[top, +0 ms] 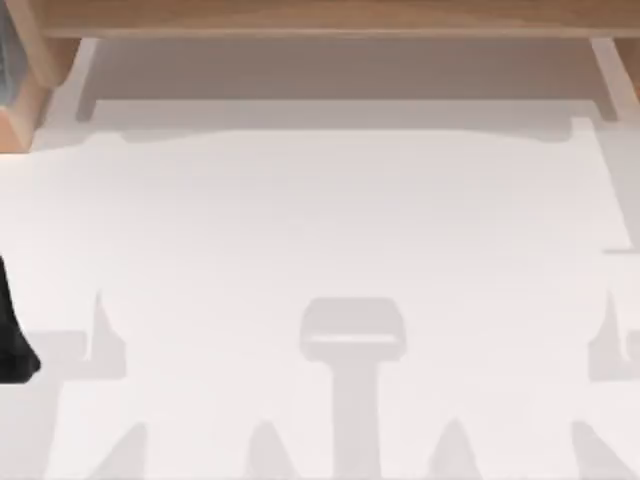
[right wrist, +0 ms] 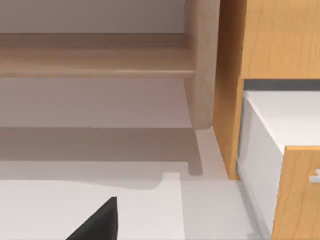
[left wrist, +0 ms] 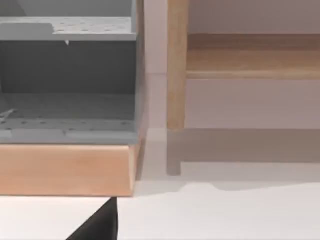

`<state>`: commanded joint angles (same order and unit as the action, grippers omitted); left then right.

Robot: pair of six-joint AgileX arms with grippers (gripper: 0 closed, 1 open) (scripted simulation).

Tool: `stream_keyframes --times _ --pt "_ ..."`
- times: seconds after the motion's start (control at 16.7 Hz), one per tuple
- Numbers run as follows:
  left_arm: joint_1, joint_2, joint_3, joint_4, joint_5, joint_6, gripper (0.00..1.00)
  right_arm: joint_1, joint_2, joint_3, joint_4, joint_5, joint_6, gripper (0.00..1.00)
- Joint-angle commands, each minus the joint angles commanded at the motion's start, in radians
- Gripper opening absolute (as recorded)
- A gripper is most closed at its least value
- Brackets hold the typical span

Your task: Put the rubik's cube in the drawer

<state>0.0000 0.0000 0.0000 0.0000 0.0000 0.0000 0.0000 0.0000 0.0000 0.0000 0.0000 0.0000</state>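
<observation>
Drawer (right wrist: pixel 260 145) stands pulled open, white-sided, in a wooden cabinet (right wrist: pixel 270 40) beside the white table (top: pixel 320 230). A wooden shelf (top: pixel 330 15) runs along the far edge. Left arm (top: pixel 12 340) sits at the table's left edge; I cannot tell its fingers' state.

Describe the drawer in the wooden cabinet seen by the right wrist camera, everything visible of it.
The drawer stands pulled partway out of a light wooden cabinet, beneath a dark slot. Its side wall looks pale grey-white and its upper surface plain white; whether that is its inner floor cannot be told. The front panel is grained wood like the cabinet, with a small pale handle. It sits level, close above the white table.
</observation>
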Motion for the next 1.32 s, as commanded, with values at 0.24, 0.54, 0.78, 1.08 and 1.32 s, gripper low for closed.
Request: stream_keyframes --times 0.24,0.54,0.78,1.08,1.32 --pt "0.0 0.0 0.0 0.0 0.0 0.0 1.0 0.012 0.031 0.031 0.001 0.012 0.0 1.0" --pt "0.0 0.0 0.0 0.0 0.0 0.0 1.0 0.098 0.296 0.283 0.01 0.097 0.001 1.0" --pt "0.0 0.0 0.0 0.0 0.0 0.0 1.0 0.202 0.678 0.606 0.021 0.199 0.007 1.0" --pt "0.0 0.0 0.0 0.0 0.0 0.0 1.0 0.328 1.223 1.049 0.042 0.344 0.014 1.0" --pt "0.0 0.0 0.0 0.0 0.0 0.0 1.0 0.412 1.577 1.376 0.073 0.449 0.017 1.0"
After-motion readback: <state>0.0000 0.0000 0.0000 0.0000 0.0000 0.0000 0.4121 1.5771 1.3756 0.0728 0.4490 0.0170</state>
